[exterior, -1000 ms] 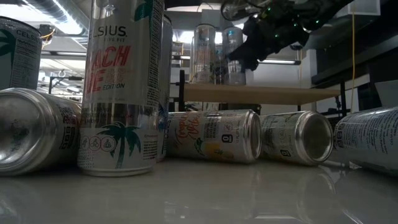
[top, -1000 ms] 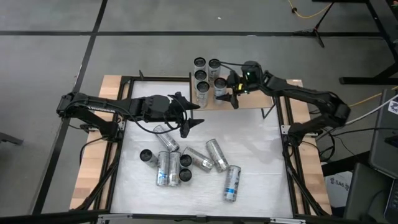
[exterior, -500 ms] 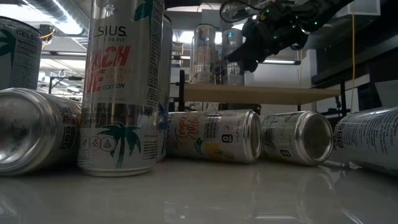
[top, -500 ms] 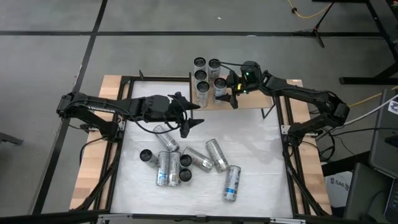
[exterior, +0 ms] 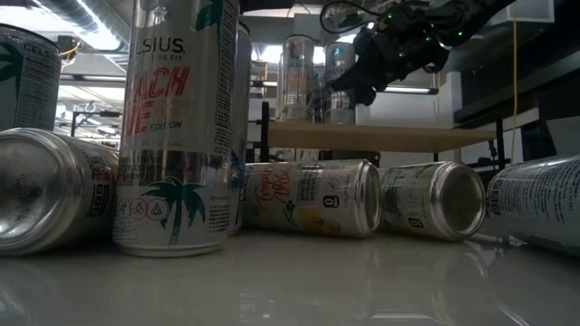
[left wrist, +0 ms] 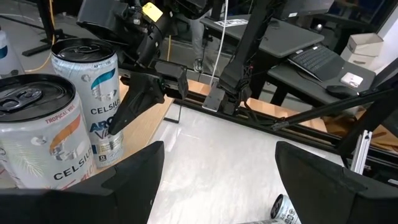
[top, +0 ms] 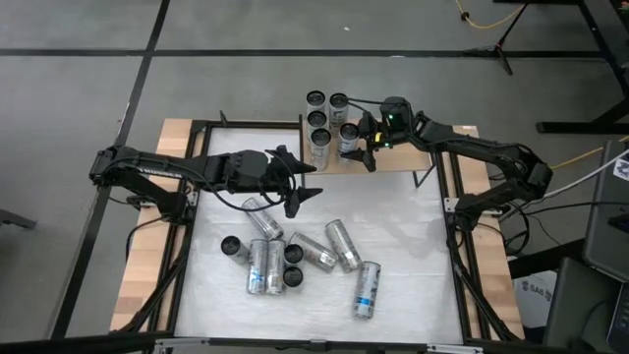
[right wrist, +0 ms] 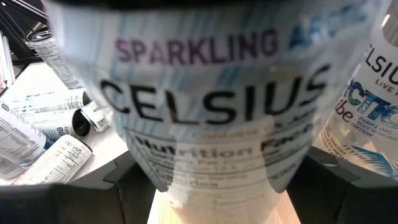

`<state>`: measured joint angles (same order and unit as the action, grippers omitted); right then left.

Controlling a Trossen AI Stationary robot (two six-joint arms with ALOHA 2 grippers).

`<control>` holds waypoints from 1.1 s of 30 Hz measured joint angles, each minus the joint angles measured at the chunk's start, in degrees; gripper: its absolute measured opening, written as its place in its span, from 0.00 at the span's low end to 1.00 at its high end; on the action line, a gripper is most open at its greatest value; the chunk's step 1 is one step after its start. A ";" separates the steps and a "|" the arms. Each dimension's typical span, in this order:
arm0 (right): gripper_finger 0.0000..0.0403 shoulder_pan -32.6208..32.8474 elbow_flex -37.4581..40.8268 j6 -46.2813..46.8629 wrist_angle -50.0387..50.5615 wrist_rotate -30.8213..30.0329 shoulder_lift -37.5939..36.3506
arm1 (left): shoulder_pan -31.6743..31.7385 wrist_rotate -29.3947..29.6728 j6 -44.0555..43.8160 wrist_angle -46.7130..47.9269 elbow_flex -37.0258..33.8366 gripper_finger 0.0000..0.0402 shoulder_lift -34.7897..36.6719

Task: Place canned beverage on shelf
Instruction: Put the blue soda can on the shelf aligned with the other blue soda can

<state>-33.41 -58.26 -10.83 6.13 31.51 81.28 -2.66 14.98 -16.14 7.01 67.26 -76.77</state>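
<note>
The shelf [top: 393, 159] is a pale wood board on black posts at the table's far edge, and several silver cans [top: 317, 118] stand on it. The can nearest my right gripper [top: 348, 131] stands upright with its base on the board [right wrist: 217, 211]. It fills the right wrist view [right wrist: 217, 112]. My right gripper [top: 360, 157] is open, just on this can's near-right side, with its fingers [right wrist: 106, 186] standing on either side of the can's lower part. I see no touch. My left gripper [top: 300, 187] is open and empty above the table, left of the shelf.
Several cans [top: 280, 258] lie or stand in a cluster on the white tabletop near its middle. One more can [top: 366, 290] lies toward the near right. In the low view a tall upright can [exterior: 177, 127] and lying cans [exterior: 313, 197] stand in front of the shelf [exterior: 381, 136].
My right gripper has opened slightly wider around the can on the shelf. The can has stayed standing where it was.
</note>
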 joint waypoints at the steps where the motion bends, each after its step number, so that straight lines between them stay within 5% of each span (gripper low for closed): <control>1: 0.73 0.00 0.00 0.02 0.00 0.01 0.00 | 0.00 0.00 0.00 0.00 0.00 0.76 0.00; 12: 0.74 0.00 0.00 0.02 -0.01 0.00 0.01 | 0.00 0.00 0.00 0.00 0.00 0.76 0.00; 23: 0.98 0.00 0.00 0.02 -0.02 -0.02 0.02 | 0.00 0.00 0.00 0.00 0.00 0.76 0.00; 33: 0.93 0.00 0.02 0.01 1.21 -0.24 -3.00 | 0.00 0.00 0.00 0.00 0.00 0.76 0.00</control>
<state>-33.41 -58.24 -10.82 7.35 31.27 78.27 -2.66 14.98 -16.14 7.01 67.26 -76.77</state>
